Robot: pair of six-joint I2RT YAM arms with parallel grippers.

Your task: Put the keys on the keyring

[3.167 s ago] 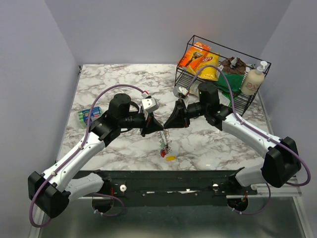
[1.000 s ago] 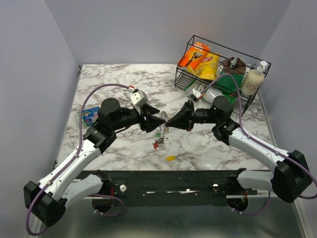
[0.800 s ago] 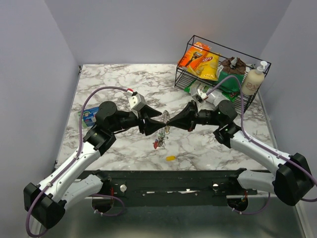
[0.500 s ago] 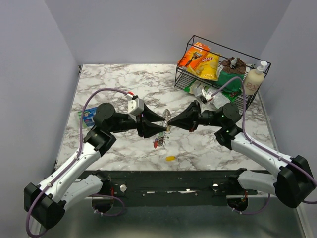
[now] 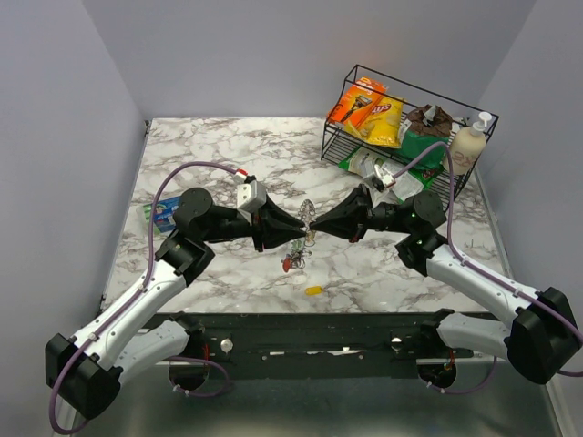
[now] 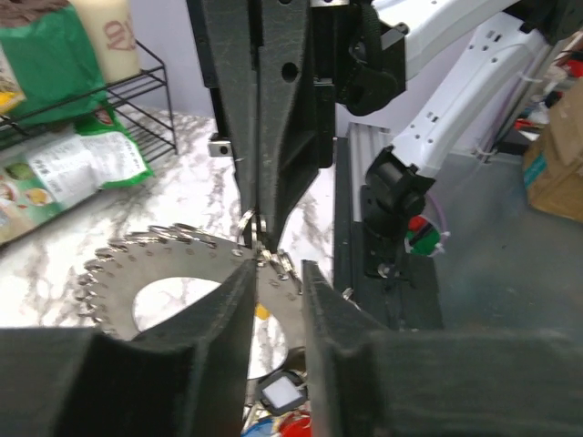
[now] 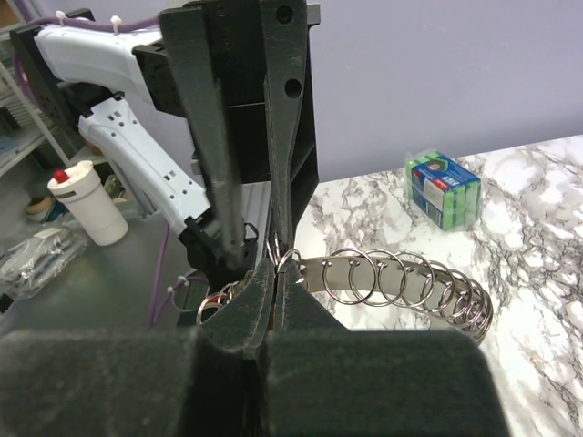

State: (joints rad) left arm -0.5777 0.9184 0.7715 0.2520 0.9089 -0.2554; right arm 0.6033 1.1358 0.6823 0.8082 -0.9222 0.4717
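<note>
The right hand (image 7: 273,276) has its fingers pressed together on one of the small wire loops strung along the keyring (image 7: 401,278), which is held in the air between the two arms. The left hand (image 6: 278,273) meets it tip to tip from the other side. Its fingers stand a narrow gap apart with the ring's rim in that gap, but it is not clamped there yet. A bunch of keys (image 5: 291,263) hangs just below the two hands. One yellow key (image 5: 313,290) lies loose on the surface (image 5: 209,146), nearer the arm bases.

The likeliest trouble is the thin loop slipping out of the right hand's tips, since they hold very little metal. If either hand pulls or twists against the other, the ring could spring free and drop with its bunch. The fingertips are so close that they may also bump.

Nothing stands between the hands and the yellow key. A blue-and-green pack (image 5: 162,212) lies well to the left. A wire basket (image 5: 330,144) and a bottle (image 5: 466,148) sit well behind the right arm, out of the way.
</note>
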